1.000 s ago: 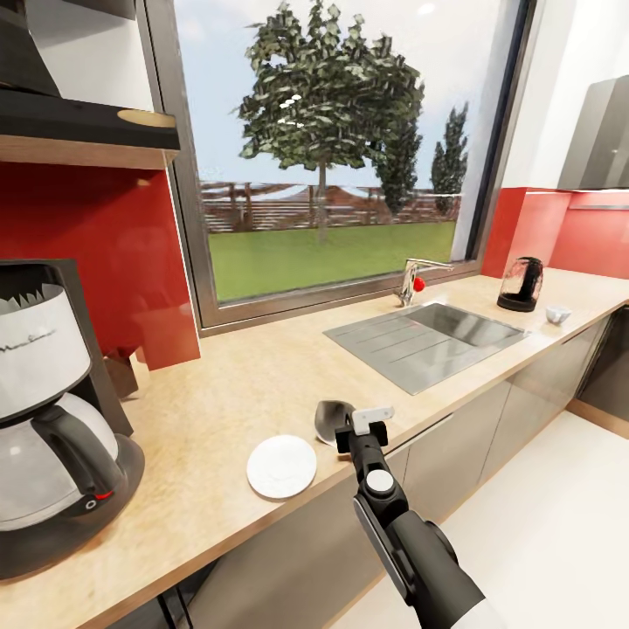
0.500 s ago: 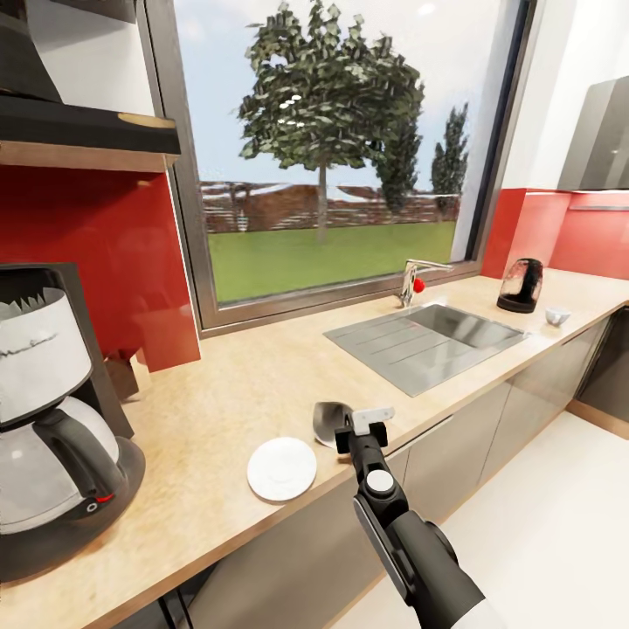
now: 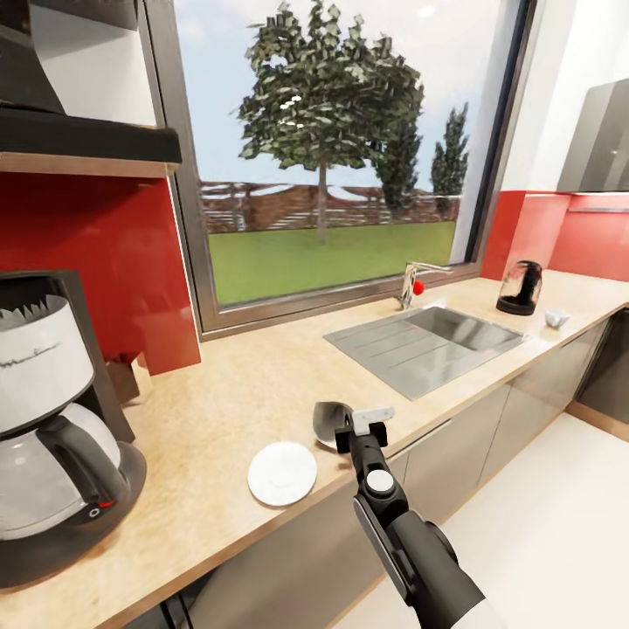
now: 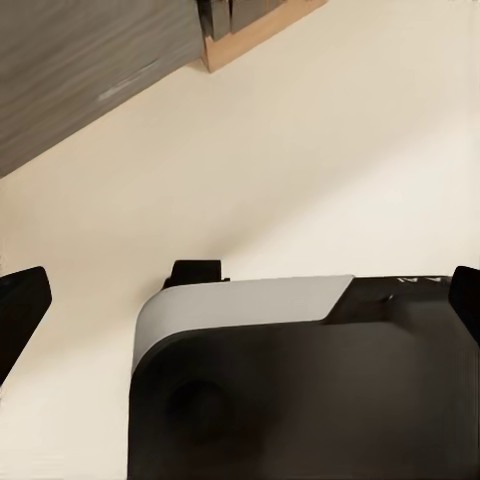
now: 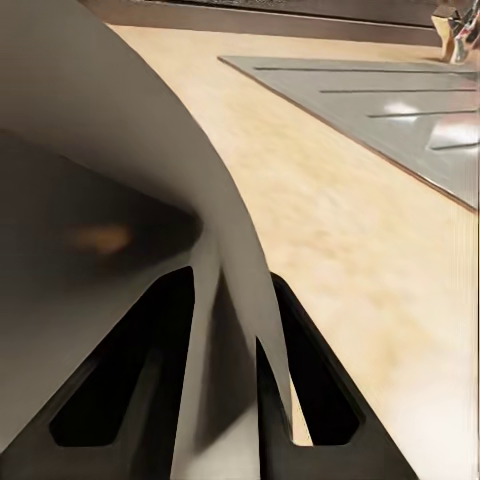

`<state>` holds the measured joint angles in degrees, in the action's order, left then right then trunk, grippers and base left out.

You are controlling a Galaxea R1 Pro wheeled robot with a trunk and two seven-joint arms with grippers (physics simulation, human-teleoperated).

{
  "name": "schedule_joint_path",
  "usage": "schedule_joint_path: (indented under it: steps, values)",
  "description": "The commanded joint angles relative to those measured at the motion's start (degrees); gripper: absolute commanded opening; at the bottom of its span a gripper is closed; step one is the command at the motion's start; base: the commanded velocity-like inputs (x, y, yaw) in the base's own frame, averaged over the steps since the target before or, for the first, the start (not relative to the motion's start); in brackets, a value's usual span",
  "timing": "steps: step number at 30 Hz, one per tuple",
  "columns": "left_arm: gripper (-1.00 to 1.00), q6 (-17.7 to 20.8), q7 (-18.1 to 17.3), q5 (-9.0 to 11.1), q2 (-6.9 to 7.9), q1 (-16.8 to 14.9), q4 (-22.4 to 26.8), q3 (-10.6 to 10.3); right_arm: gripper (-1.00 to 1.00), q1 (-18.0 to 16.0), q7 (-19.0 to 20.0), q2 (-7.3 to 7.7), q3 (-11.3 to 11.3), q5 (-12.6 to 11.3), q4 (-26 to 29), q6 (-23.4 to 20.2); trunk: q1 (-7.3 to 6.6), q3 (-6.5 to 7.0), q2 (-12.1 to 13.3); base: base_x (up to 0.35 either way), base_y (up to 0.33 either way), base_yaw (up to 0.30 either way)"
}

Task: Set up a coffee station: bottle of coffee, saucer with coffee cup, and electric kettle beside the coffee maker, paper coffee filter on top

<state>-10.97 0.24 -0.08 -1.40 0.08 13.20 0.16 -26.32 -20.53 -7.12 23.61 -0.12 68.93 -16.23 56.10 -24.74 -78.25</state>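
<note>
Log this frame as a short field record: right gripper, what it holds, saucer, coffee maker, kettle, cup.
right gripper: shut on the coffee cup, over the kitchen countertop front edge
saucer: bare, flat on the countertop, beside the held cup
coffee maker: on the countertop at far left
electric kettle: far end, beyond the sink
coffee cup: in the right gripper, not on the saucer
left gripper: open, over floor

Daylight from the window point(image 3: 341, 148) floods the countertop point(image 3: 236, 384) evenly, with soft shadows under things. The sink point(image 3: 428, 341) shows pale sheen. My right wrist view is blurred up close; straight lines lean at the head view's edges.
</note>
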Motion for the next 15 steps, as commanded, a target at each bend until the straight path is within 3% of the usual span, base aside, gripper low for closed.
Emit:
schedule_joint_path:
  steps: [1,15]
  values:
    - [1.0,-0.1,0.0,0.0,-0.01,0.0,0.1,0.0,-1.0,0.0,-0.2,0.01,0.1,-0.2,0.1,-0.3,-0.23,0.13,0.4,0.0,0.0,0.0]
    - [1.0,-0.1,0.0,0.0,-0.01,0.0,0.1,0.0,-1.0,0.0,-0.2,0.01,0.1,-0.2,0.1,-0.3,-3.3,2.64,6.0,0.0,0.0,0.0]
